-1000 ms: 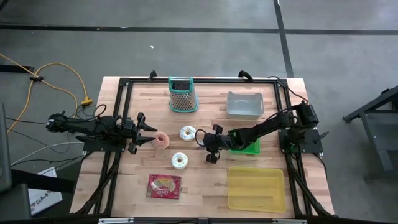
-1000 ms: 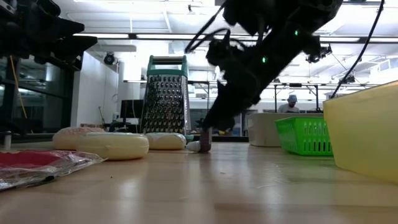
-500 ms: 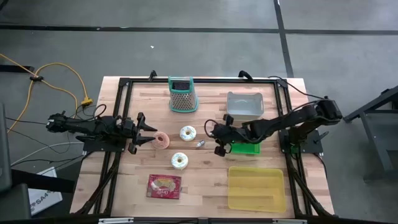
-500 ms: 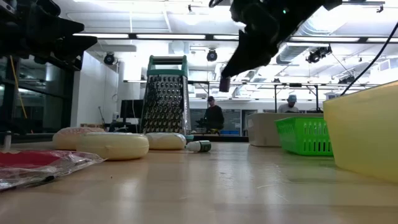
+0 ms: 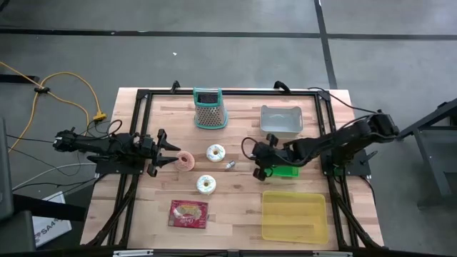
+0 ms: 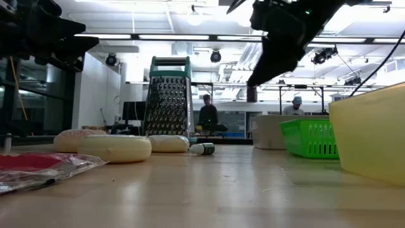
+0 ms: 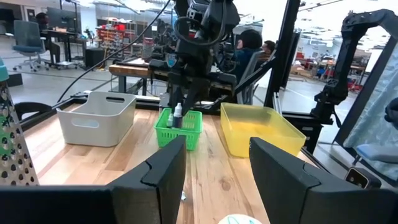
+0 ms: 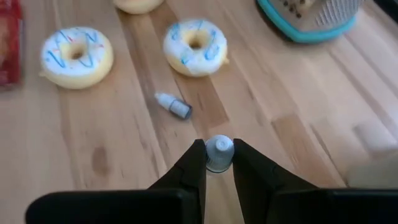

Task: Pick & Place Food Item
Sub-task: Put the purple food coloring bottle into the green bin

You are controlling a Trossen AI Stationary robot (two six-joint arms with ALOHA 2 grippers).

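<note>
The right gripper [image 8: 219, 163] is pinched on a small white-capped bottle [image 8: 219, 152], held upright between the fingertips above the table [image 5: 235, 203], near the green basket [image 5: 285, 170]. The bottle looks light, hard and smooth, so a narrow squeeze across its body should do, though it could twist or slip. A second bottle [image 8: 173, 106] lies on its side by the iced donut [image 8: 195, 45]. The left gripper [image 5: 166, 151] waits partly open and empty beside the pink donut [image 5: 186, 160].
</note>
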